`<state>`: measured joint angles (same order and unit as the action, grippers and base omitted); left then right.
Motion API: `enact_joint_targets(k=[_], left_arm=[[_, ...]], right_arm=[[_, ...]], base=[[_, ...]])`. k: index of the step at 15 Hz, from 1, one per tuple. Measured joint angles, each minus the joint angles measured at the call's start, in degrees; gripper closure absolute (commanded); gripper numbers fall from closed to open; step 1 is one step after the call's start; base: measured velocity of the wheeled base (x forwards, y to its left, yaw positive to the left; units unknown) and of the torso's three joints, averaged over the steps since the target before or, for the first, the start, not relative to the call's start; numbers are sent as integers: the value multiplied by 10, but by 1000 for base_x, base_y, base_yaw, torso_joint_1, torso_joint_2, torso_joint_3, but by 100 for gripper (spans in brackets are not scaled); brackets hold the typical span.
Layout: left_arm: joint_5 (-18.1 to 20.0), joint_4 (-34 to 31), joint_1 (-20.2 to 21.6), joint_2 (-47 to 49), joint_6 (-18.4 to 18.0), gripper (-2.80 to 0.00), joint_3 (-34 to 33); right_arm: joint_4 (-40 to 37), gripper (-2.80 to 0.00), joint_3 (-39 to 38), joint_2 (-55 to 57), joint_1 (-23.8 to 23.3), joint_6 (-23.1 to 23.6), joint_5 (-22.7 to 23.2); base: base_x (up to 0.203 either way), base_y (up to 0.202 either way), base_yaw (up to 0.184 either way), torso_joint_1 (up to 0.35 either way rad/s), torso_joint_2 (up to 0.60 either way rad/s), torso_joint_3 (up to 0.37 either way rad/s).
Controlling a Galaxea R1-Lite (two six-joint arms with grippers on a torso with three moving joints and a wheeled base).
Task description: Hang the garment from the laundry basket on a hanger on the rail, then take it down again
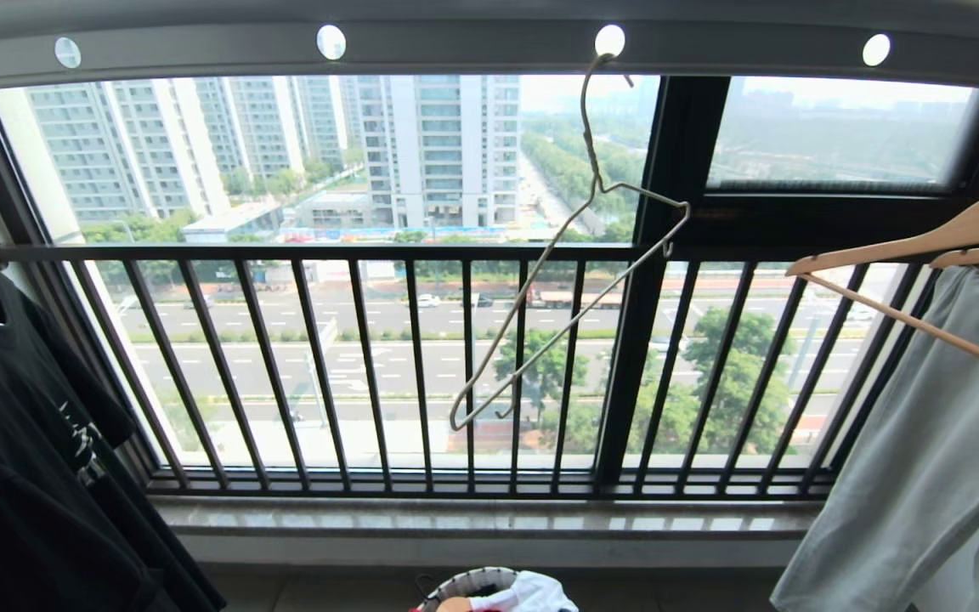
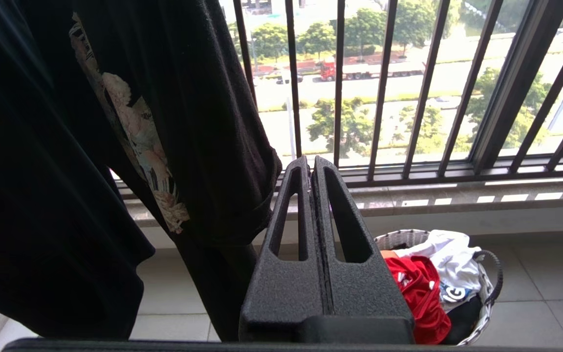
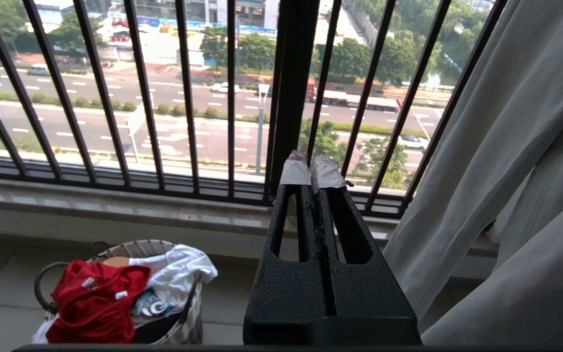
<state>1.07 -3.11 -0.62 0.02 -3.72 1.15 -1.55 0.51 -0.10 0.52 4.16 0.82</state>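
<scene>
The garment point(image 3: 97, 305) lay bunched in the laundry basket point(image 3: 115, 250) on the floor beneath the window railing point(image 1: 370, 365). The hanger point(image 1: 574, 246) hung bare from the rail point(image 1: 472, 42), black T-shirt point(image 1: 22, 459) left, grey garment point(image 1: 923, 476) right. Left gripper point(image 2: 312, 164) and right gripper point(image 3: 311, 166) were clenched, empty.

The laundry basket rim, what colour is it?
White, on the laundry basket; clearest in the right wrist view.

Bright daylight thru window point(image 1: 455, 255), hazy outside, black T-shirt point(image 1: 22, 476) backlit, sharp pics
</scene>
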Motion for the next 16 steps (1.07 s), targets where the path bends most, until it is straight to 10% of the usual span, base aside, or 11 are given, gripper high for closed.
enact_joint_targets(k=[16], left_arm=[[0,-1,0,0,3,0,0]], right_arm=[[0,0,0,0,0,-3,-1]], base=[[0,0,0,0,0,0]])
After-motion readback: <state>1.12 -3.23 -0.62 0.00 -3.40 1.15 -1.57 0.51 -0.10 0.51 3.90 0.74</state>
